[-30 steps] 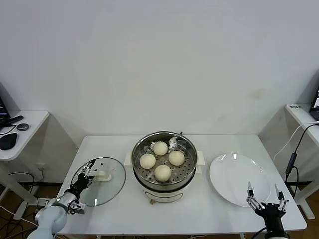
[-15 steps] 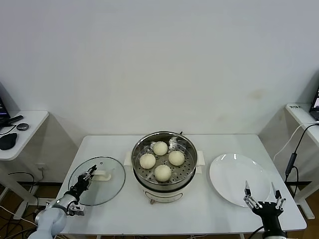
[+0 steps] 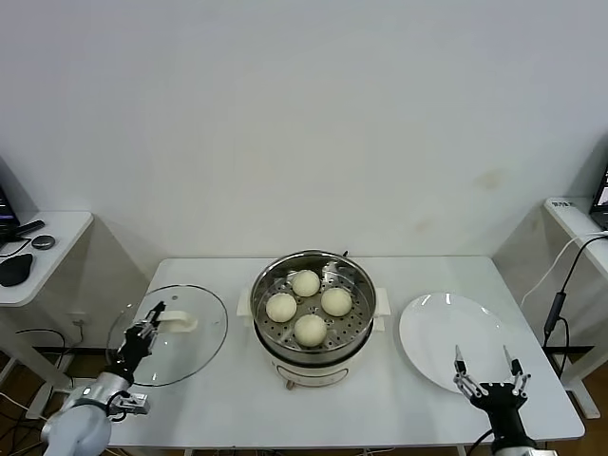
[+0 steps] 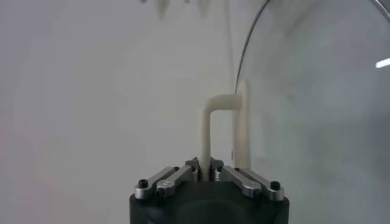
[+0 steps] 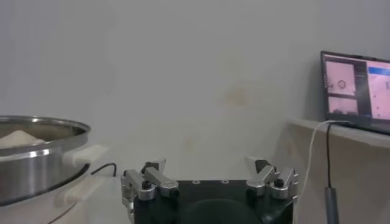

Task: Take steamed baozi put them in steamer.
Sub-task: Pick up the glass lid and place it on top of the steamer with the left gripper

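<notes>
Four cream-white baozi [image 3: 310, 329] sit on the perforated tray inside the steel steamer [image 3: 285, 356] at the table's middle. One baozi [image 5: 18, 137] shows over the steamer's rim [image 5: 42, 129] in the right wrist view. My left gripper [image 3: 147, 328] is shut on the white handle [image 4: 210, 131] of the round glass lid [image 3: 195, 337], holding it left of the steamer; in the left wrist view the gripper [image 4: 206, 171] pinches the handle beside the glass [image 4: 317, 109]. My right gripper [image 3: 487, 366] is open and empty over the near edge of the white plate [image 3: 442, 328]; it also shows in its wrist view [image 5: 206, 164].
A side table [image 3: 57, 233] with a mouse stands at the far left. Another side table with a laptop [image 5: 356, 88] and a hanging cable [image 3: 556, 309] stands at the right. The lid reaches past the table's left edge.
My left gripper has moved left with the glass lid, which now hangs past the table's left edge. My right gripper has shifted a little left over the plate's edge.
</notes>
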